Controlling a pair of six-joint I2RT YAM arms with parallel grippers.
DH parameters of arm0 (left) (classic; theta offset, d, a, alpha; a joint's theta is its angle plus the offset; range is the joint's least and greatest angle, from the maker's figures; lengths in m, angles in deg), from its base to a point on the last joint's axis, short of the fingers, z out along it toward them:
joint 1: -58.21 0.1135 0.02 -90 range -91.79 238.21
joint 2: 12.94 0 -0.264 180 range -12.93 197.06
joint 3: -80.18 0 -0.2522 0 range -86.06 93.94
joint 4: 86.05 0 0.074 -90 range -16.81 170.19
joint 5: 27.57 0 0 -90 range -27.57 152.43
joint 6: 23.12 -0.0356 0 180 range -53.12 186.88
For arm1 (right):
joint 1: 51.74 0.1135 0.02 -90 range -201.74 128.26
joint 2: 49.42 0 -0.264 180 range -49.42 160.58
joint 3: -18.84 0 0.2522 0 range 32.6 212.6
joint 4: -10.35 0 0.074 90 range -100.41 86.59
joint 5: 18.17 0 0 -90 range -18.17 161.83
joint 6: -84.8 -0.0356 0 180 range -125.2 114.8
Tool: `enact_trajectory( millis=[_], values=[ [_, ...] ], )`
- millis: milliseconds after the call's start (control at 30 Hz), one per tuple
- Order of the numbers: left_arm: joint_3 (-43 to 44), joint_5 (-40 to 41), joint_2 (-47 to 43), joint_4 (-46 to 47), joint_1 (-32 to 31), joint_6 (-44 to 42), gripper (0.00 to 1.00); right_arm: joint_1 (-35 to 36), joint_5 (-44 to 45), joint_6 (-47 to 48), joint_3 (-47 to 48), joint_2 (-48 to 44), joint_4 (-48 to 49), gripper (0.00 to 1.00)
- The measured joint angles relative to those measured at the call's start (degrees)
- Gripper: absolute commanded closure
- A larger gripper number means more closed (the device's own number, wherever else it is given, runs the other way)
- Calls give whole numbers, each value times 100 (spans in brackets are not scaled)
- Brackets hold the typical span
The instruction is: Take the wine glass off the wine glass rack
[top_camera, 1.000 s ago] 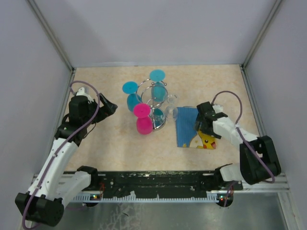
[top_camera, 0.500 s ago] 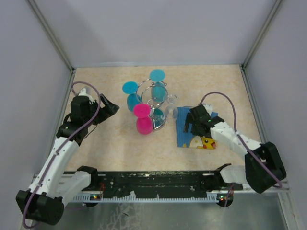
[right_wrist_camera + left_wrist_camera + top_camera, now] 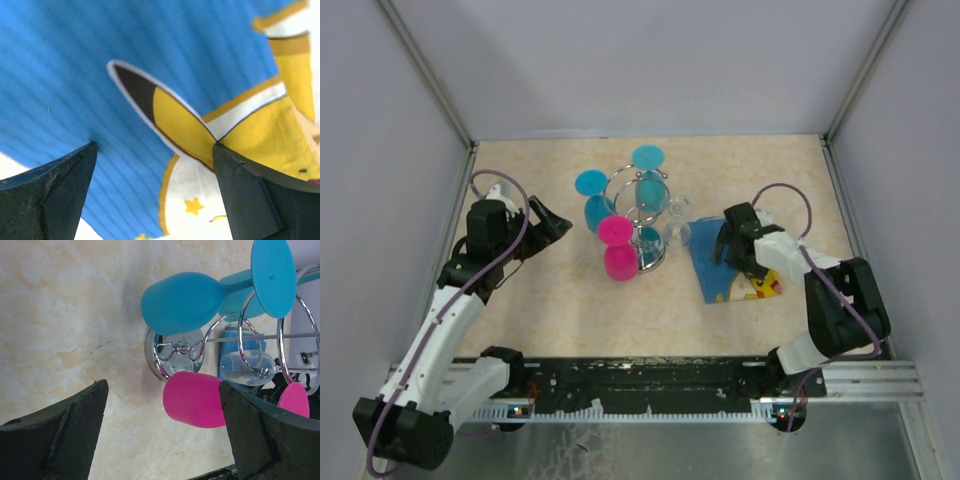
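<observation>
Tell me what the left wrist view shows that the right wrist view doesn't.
Only the left wrist view shows the wine glass rack holding two blue glasses, a pink glass and a clear glass. Only the right wrist view shows the yellow cartoon figure printed on the blue cloth. Both show that cloth, just a sliver in the left view, and an open end effector: the left end effector and the right end effector respectively.

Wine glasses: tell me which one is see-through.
The clear wine glass beside the blue cloth; the others are solid blue or pink.
</observation>
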Motion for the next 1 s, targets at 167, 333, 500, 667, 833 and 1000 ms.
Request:
enact_trajectory(
  millis=[167,333,500,667,833,1000],
  values=[
    [17,-109,-42,0,0,46,3,-1200,-133,199,28,37,334,1],
    [17,-155,-94,0,0,66,3,-2124,179,490,533,551,37,0],
    [17,-197,-94,-7,0,66,3,-2441,496,562,1427,1261,-321,1],
    [17,-190,-98,-26,0,63,3,-2138,1075,605,1209,715,-411,1],
    [17,-195,-107,-24,0,66,3,-1464,-28,813,411,-1143,81,1],
    [17,-247,-136,35,0,98,3,-1436,-1025,1027,201,-1357,302,1]
  ],
)
